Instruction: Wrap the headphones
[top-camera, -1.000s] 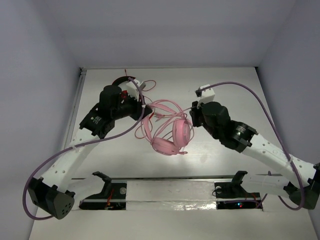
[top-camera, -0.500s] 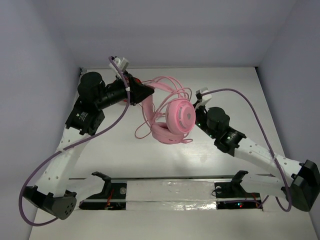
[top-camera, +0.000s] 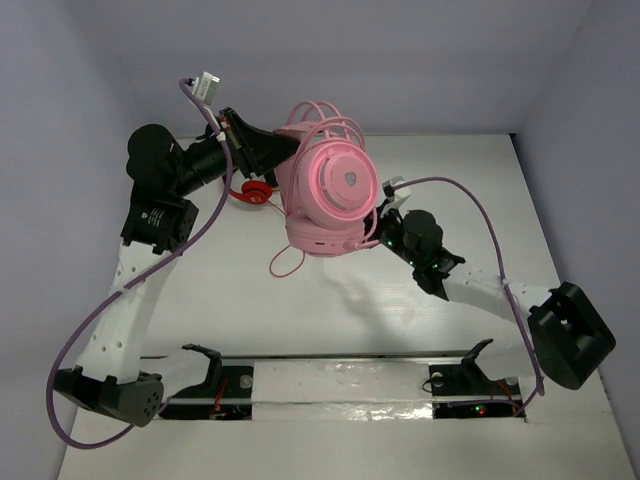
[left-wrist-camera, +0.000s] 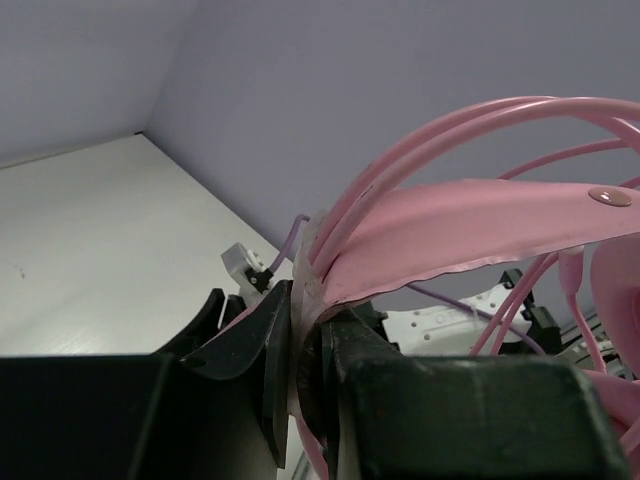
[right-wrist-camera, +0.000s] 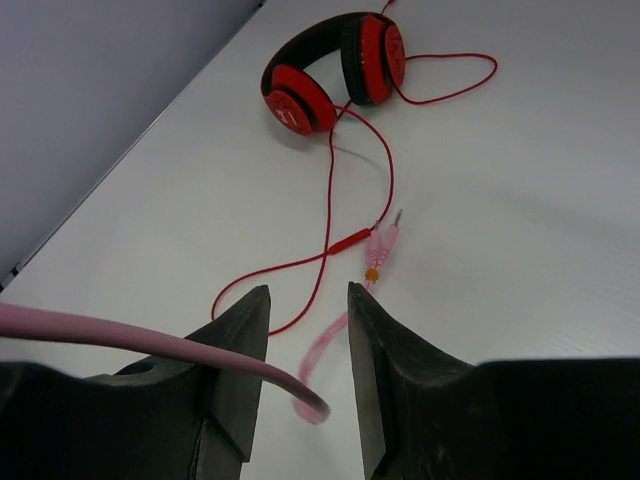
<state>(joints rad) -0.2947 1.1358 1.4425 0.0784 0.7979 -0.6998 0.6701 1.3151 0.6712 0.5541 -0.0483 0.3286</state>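
Note:
The pale-pink headphones (top-camera: 330, 190) hang in the air above the back of the table, with their cable looped over the headband. My left gripper (top-camera: 272, 162) is shut on the headband (left-wrist-camera: 480, 225), which is pinched between its jaws (left-wrist-camera: 306, 335). My right gripper (top-camera: 384, 224) sits just right of the lower ear cup and is open (right-wrist-camera: 308, 292). A stretch of pink cable (right-wrist-camera: 150, 340) lies across its left finger and curls loose through the gap. The cable's two pink plugs (right-wrist-camera: 378, 244) rest on the table below.
Smaller red-and-black headphones (right-wrist-camera: 335, 70) lie at the back left of the table, partly hidden under my left gripper. Their red cable (right-wrist-camera: 330, 215) snakes over the table toward the plugs. Walls close off the left and back.
My left arm has lifted the pink headphones off the table, up and toward the back. My right gripper has opened and swung left, close under the ear cup.

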